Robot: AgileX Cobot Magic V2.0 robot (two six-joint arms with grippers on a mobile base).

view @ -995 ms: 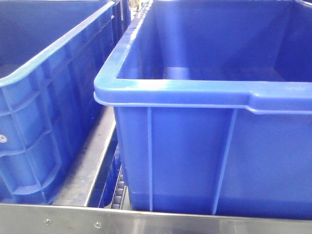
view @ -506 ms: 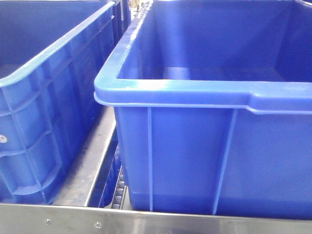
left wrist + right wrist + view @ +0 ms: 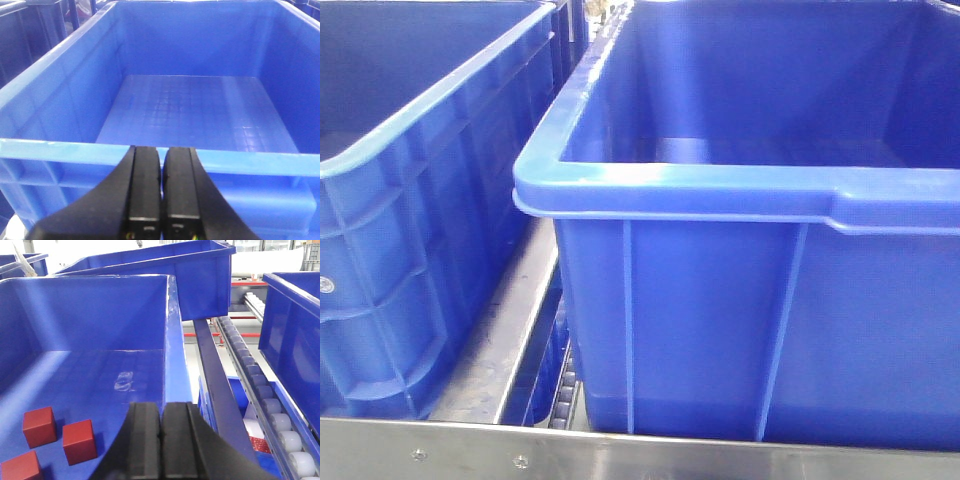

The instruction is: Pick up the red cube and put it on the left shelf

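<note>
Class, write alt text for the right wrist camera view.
The shut black right gripper hangs over the near rim of a blue crate holding three red cubes at lower left. A roller conveyor runs along the right.

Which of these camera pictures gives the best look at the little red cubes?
The right wrist view. Three red cubes lie on the floor of a blue crate, just left of the shut right gripper. The front view and the left wrist view show only blue crates, with no red cubes visible.

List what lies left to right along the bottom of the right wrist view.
Red cube at the corner → red cube behind it → third red cube → shut right gripper → white conveyor rollers.
</note>
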